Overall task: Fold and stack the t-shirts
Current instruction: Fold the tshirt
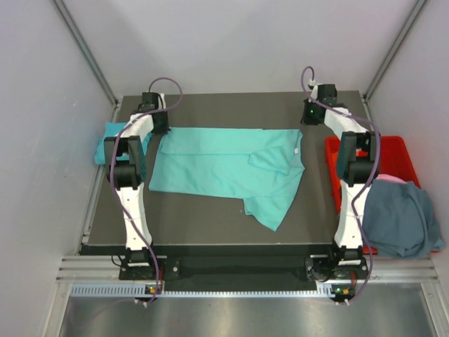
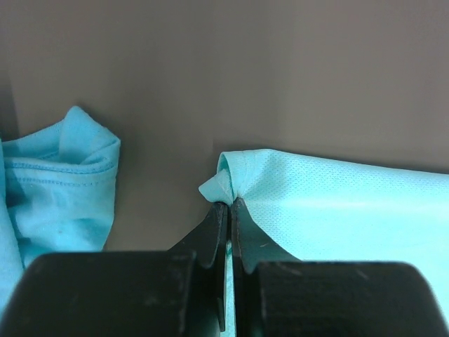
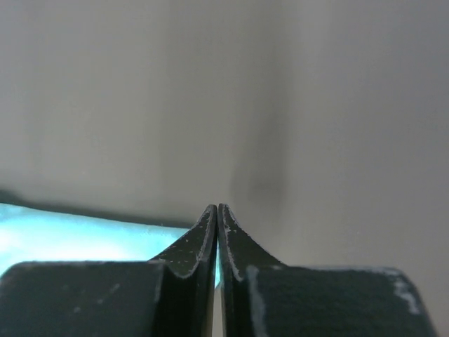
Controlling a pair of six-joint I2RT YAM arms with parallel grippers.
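Observation:
The mint-teal t-shirt (image 1: 224, 168) lies partly folded across the middle of the dark table. My left gripper (image 1: 161, 128) is shut on its far-left corner, and the left wrist view shows the pinched cloth (image 2: 231, 184) at the fingertips (image 2: 229, 205). The cyan-blue t-shirt (image 1: 112, 139) lies bunched at the table's left edge, also in the left wrist view (image 2: 63, 182). My right gripper (image 1: 309, 112) is shut and empty, just beyond the mint shirt's far-right corner; its wrist view (image 3: 217, 208) faces the bare table top, with mint cloth (image 3: 70, 235) low on the left. The slate grey-blue t-shirt (image 1: 400, 217) hangs over the crate.
A red plastic crate (image 1: 393, 151) stands right of the table, with something pink (image 1: 393, 180) under the grey shirt. White walls and metal rails close the cell at the back and sides. The table's near edge (image 1: 210, 247) is by the arm bases.

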